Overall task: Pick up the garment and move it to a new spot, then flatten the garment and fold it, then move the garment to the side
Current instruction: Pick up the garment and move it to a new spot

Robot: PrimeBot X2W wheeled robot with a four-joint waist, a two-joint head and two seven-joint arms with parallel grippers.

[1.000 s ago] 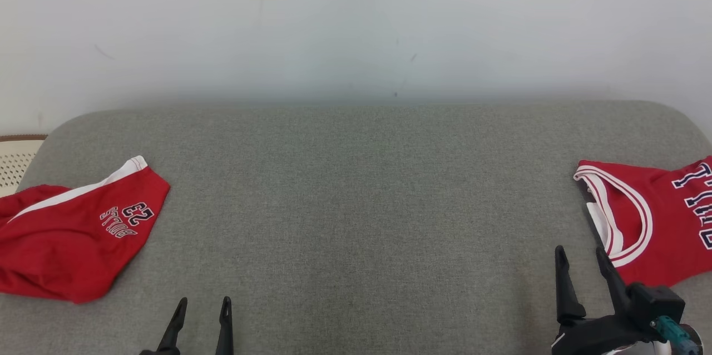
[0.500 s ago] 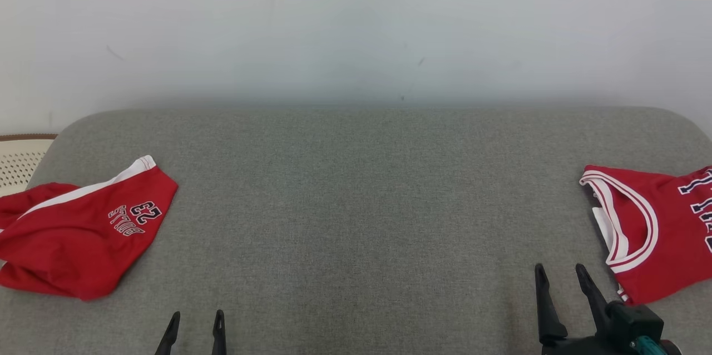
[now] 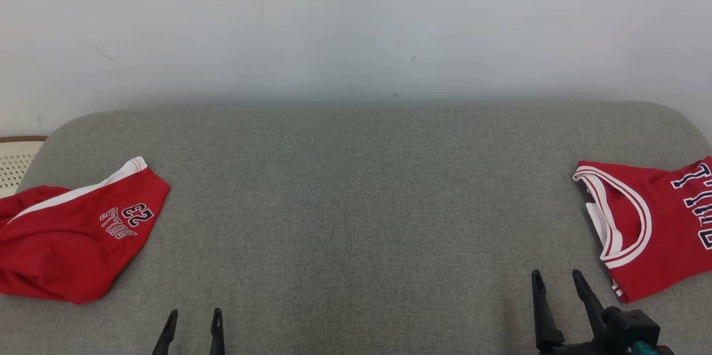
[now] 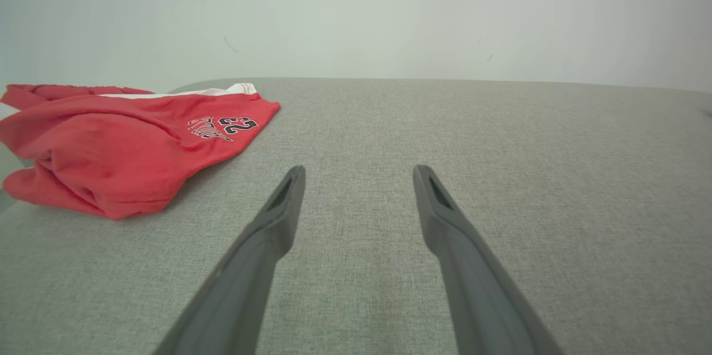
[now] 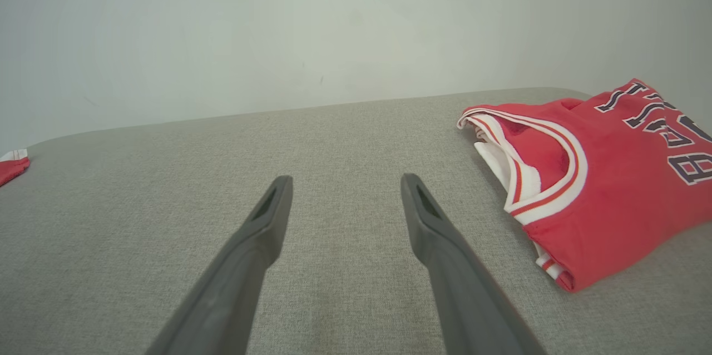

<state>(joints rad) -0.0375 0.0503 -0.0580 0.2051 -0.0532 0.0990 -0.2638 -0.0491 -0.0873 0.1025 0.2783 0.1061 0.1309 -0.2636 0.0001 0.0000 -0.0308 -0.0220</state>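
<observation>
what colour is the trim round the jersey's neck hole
White with a thin red stripe, on the red jersey; the right wrist view shows it best.

Across the middle of the frame the grey fabric surface (image 3: 356,205) offers open passage from the bottom edge to the wall (image 3: 356,21). At the left edge lie red shorts (image 3: 78,232), at the right a folded red jersey (image 3: 656,221).

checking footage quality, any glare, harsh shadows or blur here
Head view: soft even light, no glare; lettering on the red shorts and red jersey reads sharp. Left wrist view: wide-angle stretch makes the left claw loom large. Right wrist view: same for the right claw; only a faint shadow under the jersey.
</observation>
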